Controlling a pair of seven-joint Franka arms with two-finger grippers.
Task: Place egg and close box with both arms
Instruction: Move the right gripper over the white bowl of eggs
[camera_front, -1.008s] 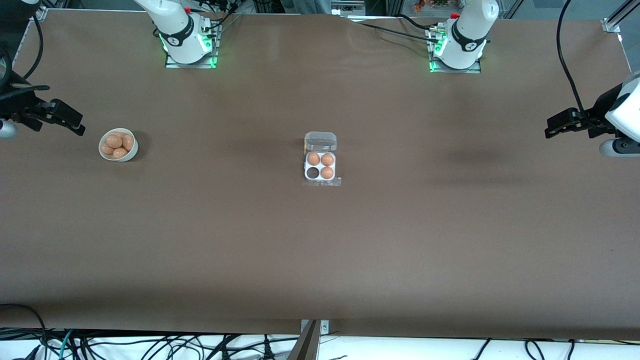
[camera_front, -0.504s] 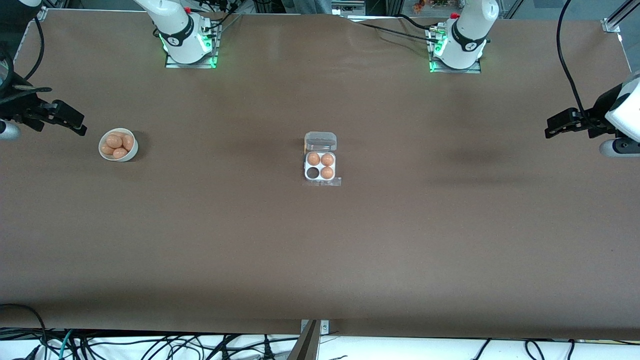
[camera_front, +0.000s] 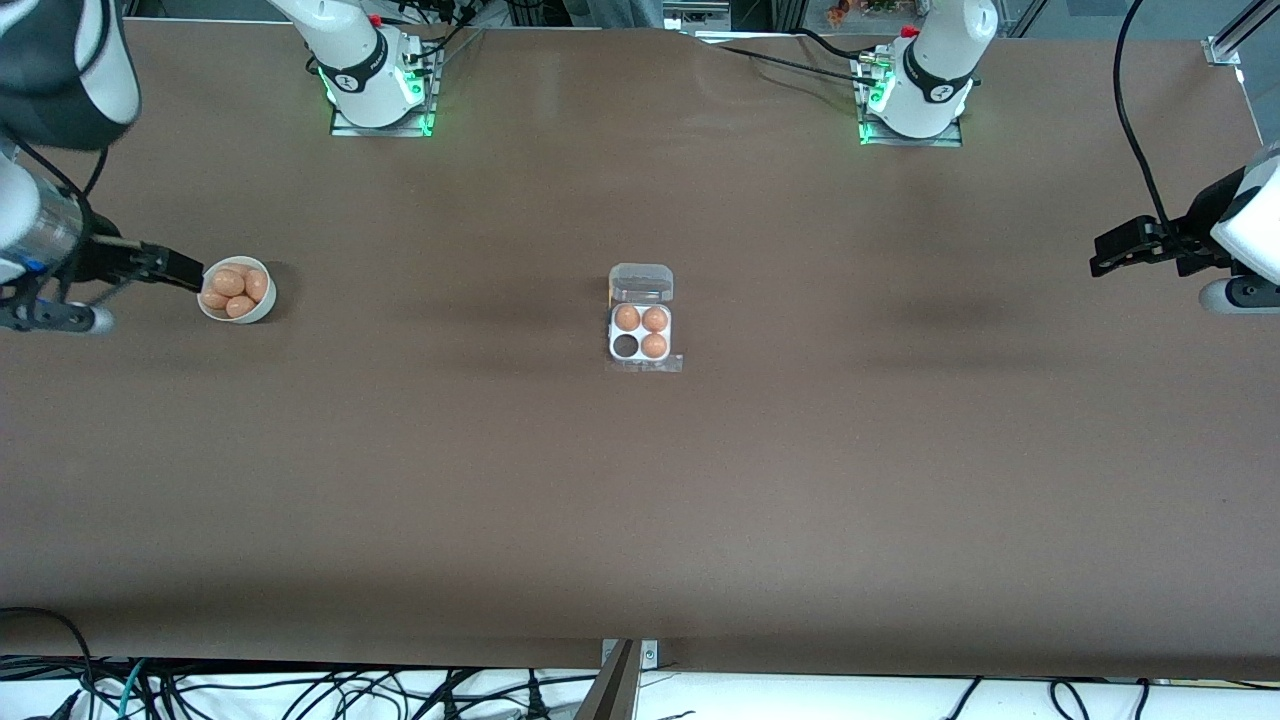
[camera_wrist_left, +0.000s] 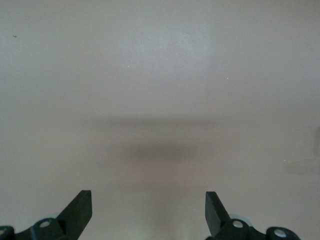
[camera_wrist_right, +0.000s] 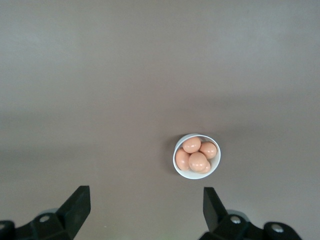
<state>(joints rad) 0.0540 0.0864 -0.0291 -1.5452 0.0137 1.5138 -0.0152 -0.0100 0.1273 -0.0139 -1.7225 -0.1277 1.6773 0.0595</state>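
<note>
The right gripper (camera_front: 185, 268) hangs with its jaws spread wide and nothing between them, up in the air right at the rim of the white bowl (camera_front: 262, 306), on the bowl's 9 o'clock side as the front camera sees it. From its own wrist camera the bowl (camera_wrist_right: 176, 164) sits ahead of the 2 spread fingertips (camera_wrist_right: 80, 200), so I'd judge the arm is lining up to drop onto an egg rather than gripping yet. The bowl holds 5 loose eggs; the top egg (camera_front: 228, 281) looks the easiest pick, being uppermost in the heap.

From there the eye goes to the table's middle, toward 3 o'clock of the bowl and well apart from it, where the box (camera_front: 641, 345) lies with its clear lid (camera_front: 641, 282) folded flat at its 12 o'clock side. 3 of its 4 cells are filled; the empty cell (camera_front: 626, 345) shows dark, at 7 o'clock within the tray. That is plainly where the egg must go, and the lid lies open to allow it.

The left gripper (camera_front: 1100, 253) waits over the left arm's end of the table, jaws likewise spread and empty, its wrist camera showing only bare table (camera_wrist_left: 160, 90). I take it to be held clear until lid-closing needs both arms.
</note>
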